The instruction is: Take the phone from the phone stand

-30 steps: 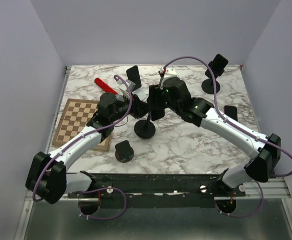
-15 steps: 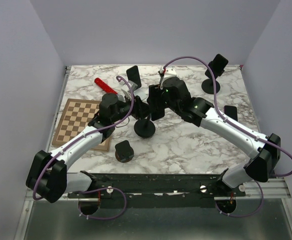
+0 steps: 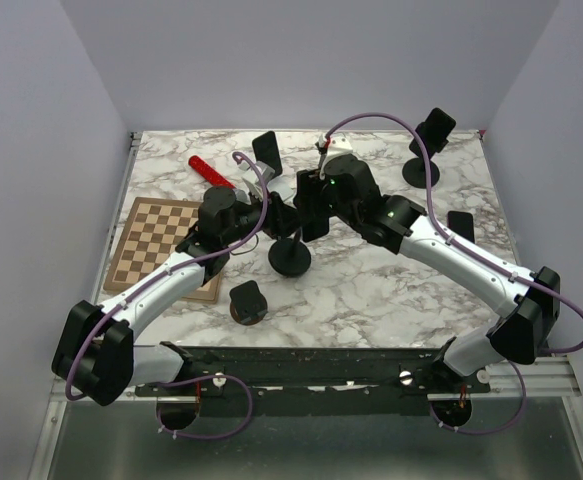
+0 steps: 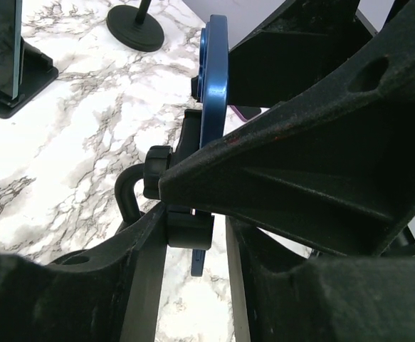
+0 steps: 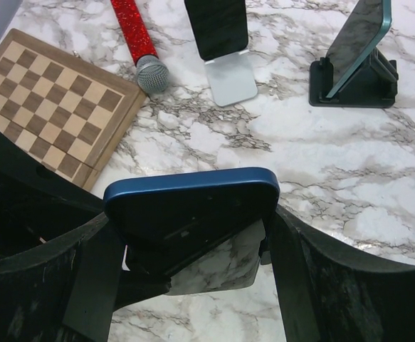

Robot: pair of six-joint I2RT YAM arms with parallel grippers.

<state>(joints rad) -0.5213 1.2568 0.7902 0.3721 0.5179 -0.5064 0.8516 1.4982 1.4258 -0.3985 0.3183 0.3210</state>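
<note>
Your right gripper (image 5: pixel 193 234) is closed on the blue-cased phone (image 5: pixel 191 203), one finger pressed to each opposite edge, at the centre of the right wrist view. The phone stands on edge in the cradle of the black round-based phone stand (image 3: pixel 289 258), mid-table in the top view. Your left gripper (image 4: pixel 173 210) looks part open around the stand's cradle joint, though its own fingers crowd that view. A wooden chessboard (image 3: pixel 156 240) lies at the table's left.
</note>
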